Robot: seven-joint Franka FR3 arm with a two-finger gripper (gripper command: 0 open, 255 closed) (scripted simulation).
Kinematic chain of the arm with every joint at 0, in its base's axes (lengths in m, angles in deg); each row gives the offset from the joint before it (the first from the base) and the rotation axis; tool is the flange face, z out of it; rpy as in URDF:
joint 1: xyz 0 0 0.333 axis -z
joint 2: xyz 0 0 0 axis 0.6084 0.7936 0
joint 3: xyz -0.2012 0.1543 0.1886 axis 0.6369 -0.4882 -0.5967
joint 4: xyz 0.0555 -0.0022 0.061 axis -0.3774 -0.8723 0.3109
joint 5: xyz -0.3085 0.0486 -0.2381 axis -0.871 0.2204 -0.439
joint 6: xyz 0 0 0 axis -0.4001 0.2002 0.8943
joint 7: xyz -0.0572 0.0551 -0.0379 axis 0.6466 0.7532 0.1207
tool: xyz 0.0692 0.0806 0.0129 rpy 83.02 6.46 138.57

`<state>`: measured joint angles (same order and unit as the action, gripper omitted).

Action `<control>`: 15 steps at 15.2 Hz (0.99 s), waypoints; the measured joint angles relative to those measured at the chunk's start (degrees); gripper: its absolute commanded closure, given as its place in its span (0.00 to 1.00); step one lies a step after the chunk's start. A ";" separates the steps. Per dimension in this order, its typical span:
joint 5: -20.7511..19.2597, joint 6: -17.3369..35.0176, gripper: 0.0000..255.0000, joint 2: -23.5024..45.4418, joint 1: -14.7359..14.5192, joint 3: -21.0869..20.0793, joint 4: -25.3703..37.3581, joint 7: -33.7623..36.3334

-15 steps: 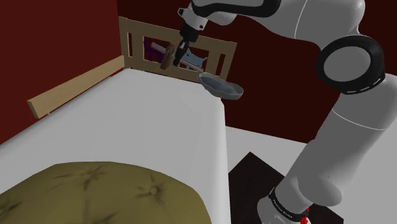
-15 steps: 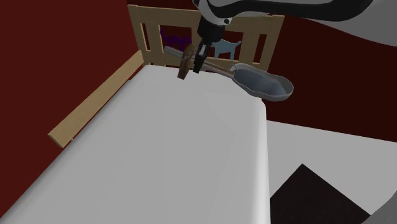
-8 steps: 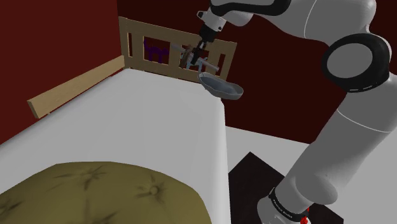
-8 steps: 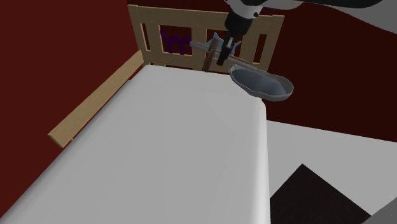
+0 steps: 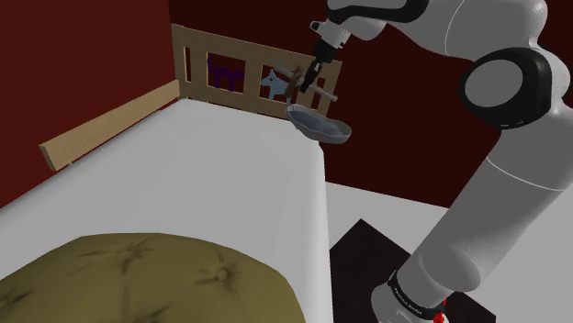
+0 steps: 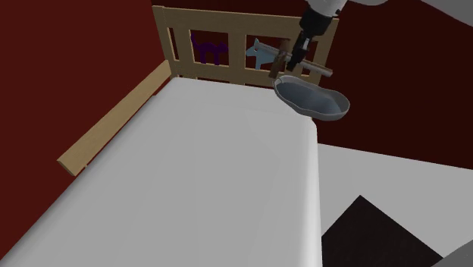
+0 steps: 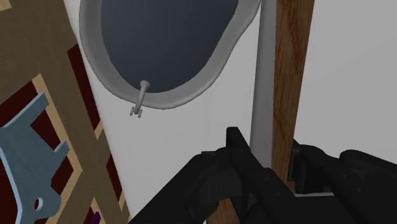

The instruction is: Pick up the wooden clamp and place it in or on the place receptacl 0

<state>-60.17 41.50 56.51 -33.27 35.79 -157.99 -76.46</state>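
The wooden clamp [image 5: 297, 83], brown wood with a grey metal bar, hangs in the air above the grey basin [image 5: 321, 128] at the bed's far corner. My gripper [image 5: 314, 72] is shut on the clamp. In the second exterior view the clamp [image 6: 283, 64] is just over the far-left rim of the basin [image 6: 314, 100], with the gripper [image 6: 297, 61] around it. In the wrist view the fingers [image 7: 236, 153] clasp the clamp's wood and metal bar [image 7: 287, 83], and the basin [image 7: 159, 100] lies below, beside the bar.
The white mattress [image 5: 202, 174] has a slatted wooden headboard [image 5: 197, 55] and a wooden side rail [image 5: 106, 122]. Behind the slats stand a purple figure [image 5: 220, 72] and a pale blue animal figure [image 5: 274, 84]. An olive cushion [image 5: 138, 280] lies near.
The gripper has carried the clamp toward the shoulder view's right, along the headboard, from over the mattress's far edge to above the grey basin.
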 measured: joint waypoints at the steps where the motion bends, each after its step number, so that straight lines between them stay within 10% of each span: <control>1: 0.44 -0.71 1.00 0.85 0.77 0.64 1.17 -1.33; 15: 2.92 1.10 1.00 2.87 5.64 4.46 -1.31 -11.37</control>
<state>-57.25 42.60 59.38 -27.63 40.25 -159.30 -87.82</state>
